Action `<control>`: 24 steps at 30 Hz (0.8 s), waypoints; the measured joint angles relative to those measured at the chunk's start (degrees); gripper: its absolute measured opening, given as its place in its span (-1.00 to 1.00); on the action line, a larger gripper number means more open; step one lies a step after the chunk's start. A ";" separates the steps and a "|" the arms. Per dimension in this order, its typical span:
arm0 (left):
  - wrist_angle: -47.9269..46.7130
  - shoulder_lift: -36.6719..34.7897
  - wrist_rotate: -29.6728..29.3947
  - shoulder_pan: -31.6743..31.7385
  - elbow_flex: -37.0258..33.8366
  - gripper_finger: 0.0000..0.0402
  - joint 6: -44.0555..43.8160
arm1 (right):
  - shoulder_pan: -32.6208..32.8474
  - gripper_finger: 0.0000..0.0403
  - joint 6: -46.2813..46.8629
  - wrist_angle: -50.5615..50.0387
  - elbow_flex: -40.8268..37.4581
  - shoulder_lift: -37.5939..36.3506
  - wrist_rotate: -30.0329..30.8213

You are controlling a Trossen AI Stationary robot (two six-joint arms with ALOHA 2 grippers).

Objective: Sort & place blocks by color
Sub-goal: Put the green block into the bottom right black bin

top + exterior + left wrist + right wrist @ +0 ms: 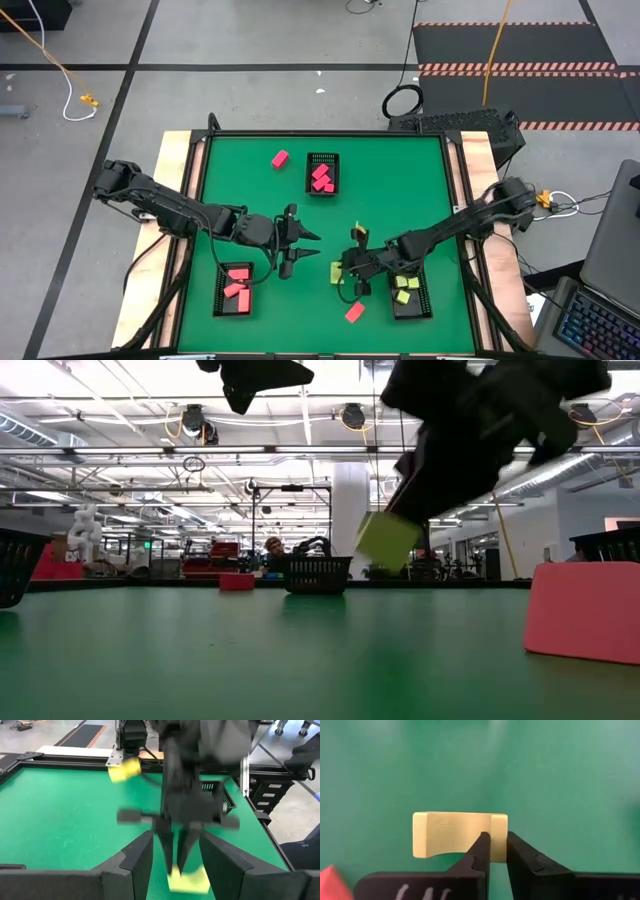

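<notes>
Two dark fingers of the right end effector (494, 851) are clamped on one end of a yellow-green block (452, 840), which the low view shows raised off the green bench (400, 180). In the high view this end effector (345, 275) sits right of the bench's middle, toward the near edge, just beside the right tray (410, 296), which holds more yellow-green blocks. A coral block (354, 312) lies loose on the bench just nearer than the held one. The left end effector (305, 250) hovers left of centre with its fingers spread apart and nothing between them, pointing toward the right arm. Beside it, the left tray (236, 289) holds coral blocks. The far tray (322, 173) holds magenta blocks, and one more pink block (280, 158) lies loose on the bench to its left.
</notes>
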 joint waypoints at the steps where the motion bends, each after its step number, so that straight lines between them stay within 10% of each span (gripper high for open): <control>1: -0.05 0.00 0.00 0.00 0.00 -0.19 -0.08 | 0.00 -0.86 -0.02 -2.21 0.02 -1.85 -0.04; 14: -0.35 0.00 -0.17 -0.28 0.00 -0.19 -0.06 | 5.78 -0.86 17.22 -37.97 0.04 -31.33 -15.05; 24: -0.30 0.00 -0.20 -0.28 0.00 -0.19 -0.38 | 15.75 -0.86 28.62 -52.21 0.02 -29.71 -15.71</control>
